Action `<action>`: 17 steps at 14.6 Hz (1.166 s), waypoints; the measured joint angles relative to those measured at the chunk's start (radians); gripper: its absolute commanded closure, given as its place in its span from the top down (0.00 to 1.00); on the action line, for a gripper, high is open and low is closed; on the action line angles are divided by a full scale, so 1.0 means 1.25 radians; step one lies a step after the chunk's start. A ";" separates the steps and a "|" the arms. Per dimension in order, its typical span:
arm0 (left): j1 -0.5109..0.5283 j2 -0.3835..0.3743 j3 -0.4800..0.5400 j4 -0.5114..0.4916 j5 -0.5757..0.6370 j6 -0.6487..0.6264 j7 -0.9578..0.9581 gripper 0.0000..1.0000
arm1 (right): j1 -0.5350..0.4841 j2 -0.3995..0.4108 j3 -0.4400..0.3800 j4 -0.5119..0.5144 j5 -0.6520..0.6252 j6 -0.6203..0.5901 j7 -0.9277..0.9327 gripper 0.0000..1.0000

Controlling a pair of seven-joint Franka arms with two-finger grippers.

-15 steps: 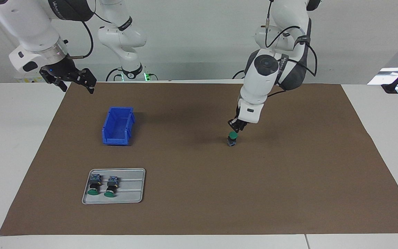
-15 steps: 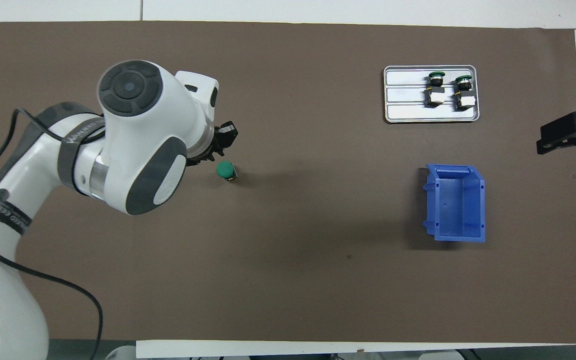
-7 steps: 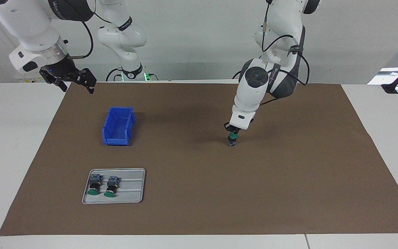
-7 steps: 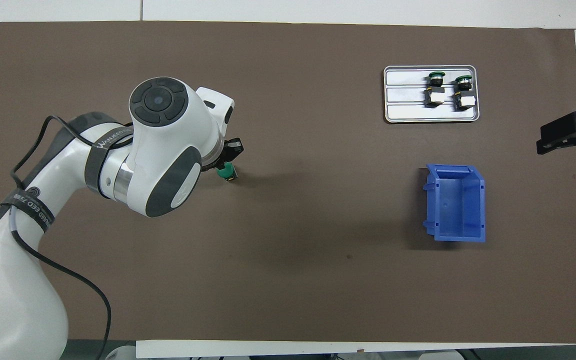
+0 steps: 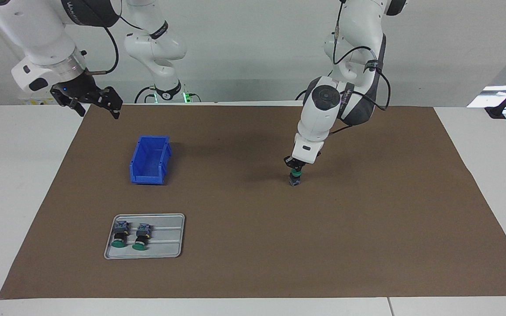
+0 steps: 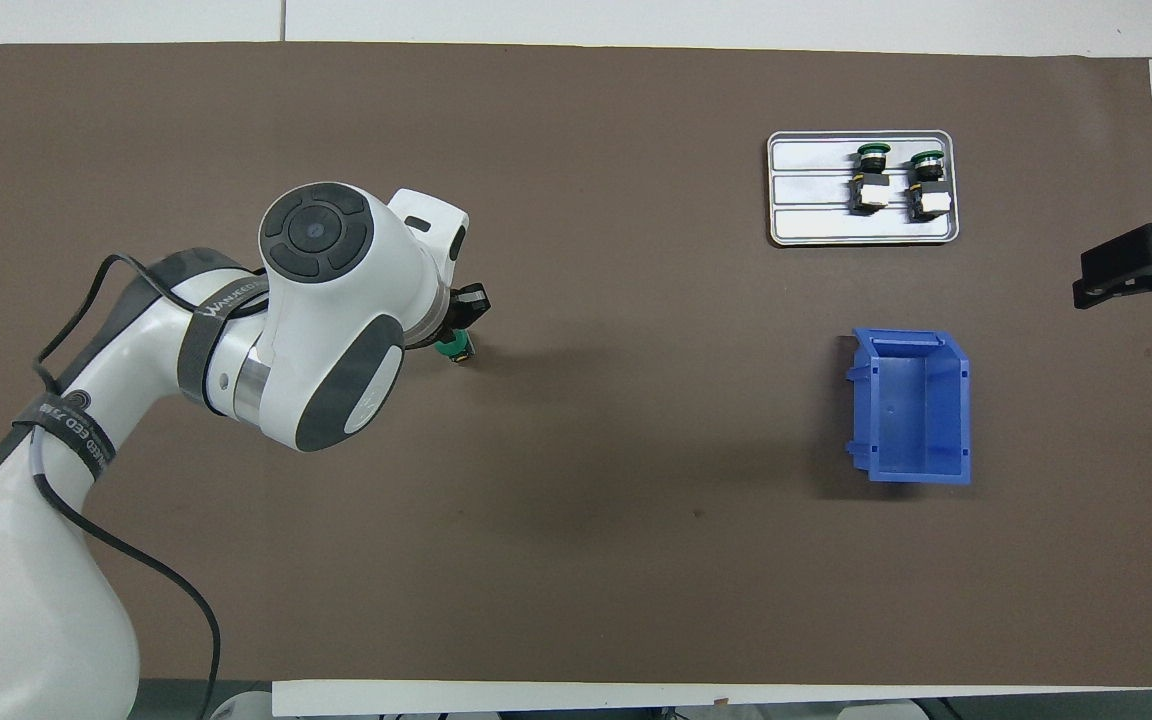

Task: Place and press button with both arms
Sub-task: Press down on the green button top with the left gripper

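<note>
- The button (image 5: pixel 295 177) stands upright on the brown mat (image 5: pixel 367 228), long axis vertical, round green cap up and blue-grey block at the bottom, toward the left arm's end of the table (image 5: pixel 16 175).
- The left gripper (image 5: pixel 295 166) points straight down and touches the cap from above; its jaws are pressed together.
- From overhead the white, smooth-shelled left arm covers most of the cap (image 6: pixel 454 347), leaving only a green edge showing.
- The right gripper (image 5: pixel 97 102) waits in the air over the mat's edge at the right arm's end, its black jaws spread and holding nothing.
- A blue plastic bin (image 5: pixel 149 159), box-shaped and open-topped, sits below and forward of those jaws.
- A flat grey tray (image 5: pixel 165 239) with rounded corners and ribbed lanes carries two more buttons (image 5: pixel 119 235), lying on their sides.
- The mat is matte and paper-like on a white table; a pale wall stands at the robots' end.
</note>
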 measured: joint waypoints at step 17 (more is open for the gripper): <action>0.001 -0.002 0.001 -0.046 0.000 0.070 0.001 0.02 | 0.000 0.000 0.000 0.000 0.000 0.000 0.000 0.98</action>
